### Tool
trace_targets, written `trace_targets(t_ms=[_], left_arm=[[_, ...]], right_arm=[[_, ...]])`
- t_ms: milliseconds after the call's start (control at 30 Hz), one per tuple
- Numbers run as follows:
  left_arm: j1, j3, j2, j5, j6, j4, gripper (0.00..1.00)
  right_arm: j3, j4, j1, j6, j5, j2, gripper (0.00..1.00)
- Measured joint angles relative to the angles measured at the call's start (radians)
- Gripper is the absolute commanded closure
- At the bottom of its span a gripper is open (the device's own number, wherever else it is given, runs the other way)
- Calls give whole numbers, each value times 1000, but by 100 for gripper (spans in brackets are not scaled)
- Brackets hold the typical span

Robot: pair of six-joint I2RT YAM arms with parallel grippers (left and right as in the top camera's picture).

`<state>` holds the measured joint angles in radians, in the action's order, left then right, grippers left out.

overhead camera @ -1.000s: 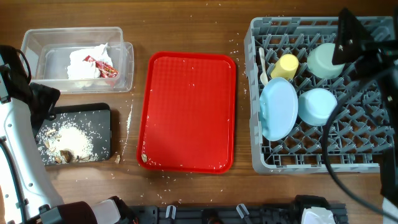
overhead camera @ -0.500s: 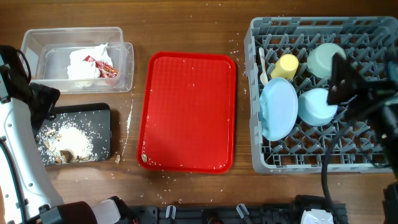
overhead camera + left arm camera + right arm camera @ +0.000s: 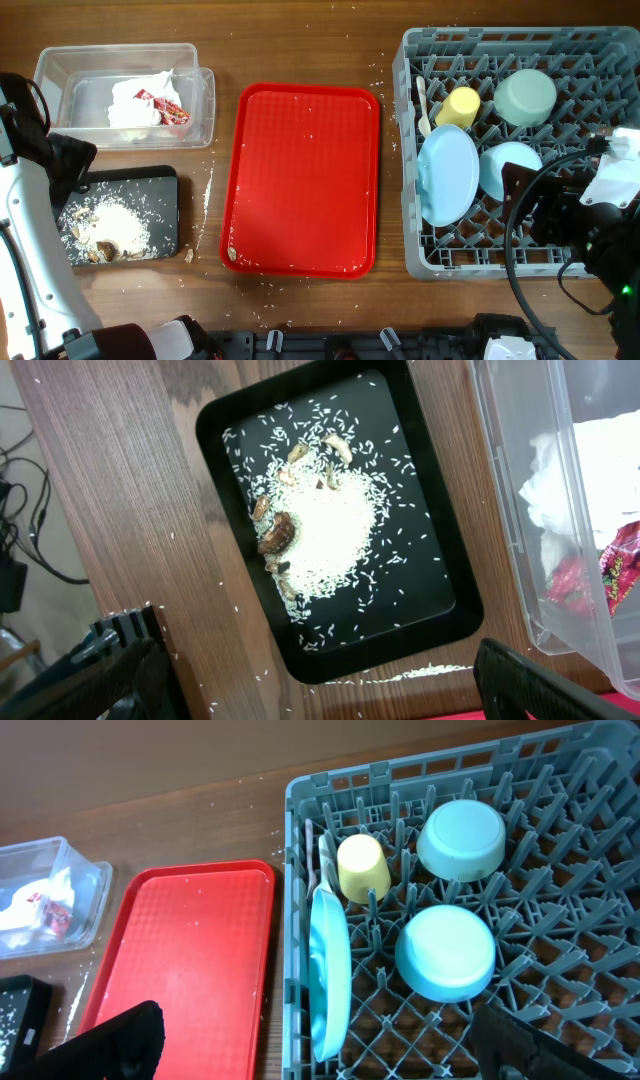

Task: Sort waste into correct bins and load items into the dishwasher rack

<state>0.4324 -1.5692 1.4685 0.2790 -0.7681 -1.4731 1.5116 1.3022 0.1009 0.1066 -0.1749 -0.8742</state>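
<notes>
The grey rack holds the yellow cup, green bowl, blue bowl, upright blue plate and a white utensil. The clear tub holds the napkin and red wrapper. The black tray holds white crumbs and brown scraps. My left gripper is open and empty above the black tray. My right gripper is open and empty over the rack's front right.
A red serving tray with a few crumbs lies between the bins and the rack. Loose crumbs lie on the wooden table around the black tray. Cables and the right arm's body overhang the rack's right side.
My right arm has drawn back from the rack's far right corner to its front right, uncovering the green bowl. The left arm has not moved.
</notes>
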Motion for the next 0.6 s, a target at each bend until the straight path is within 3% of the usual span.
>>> trace_targets(t_ms=[367, 600], left_arm=[[0, 0, 0, 0, 0, 0, 0], [0, 0, 0, 0, 0, 0, 0]], right_arm=[[0, 41, 0, 0, 0, 8, 0], [0, 21, 0, -71, 1, 118, 0]])
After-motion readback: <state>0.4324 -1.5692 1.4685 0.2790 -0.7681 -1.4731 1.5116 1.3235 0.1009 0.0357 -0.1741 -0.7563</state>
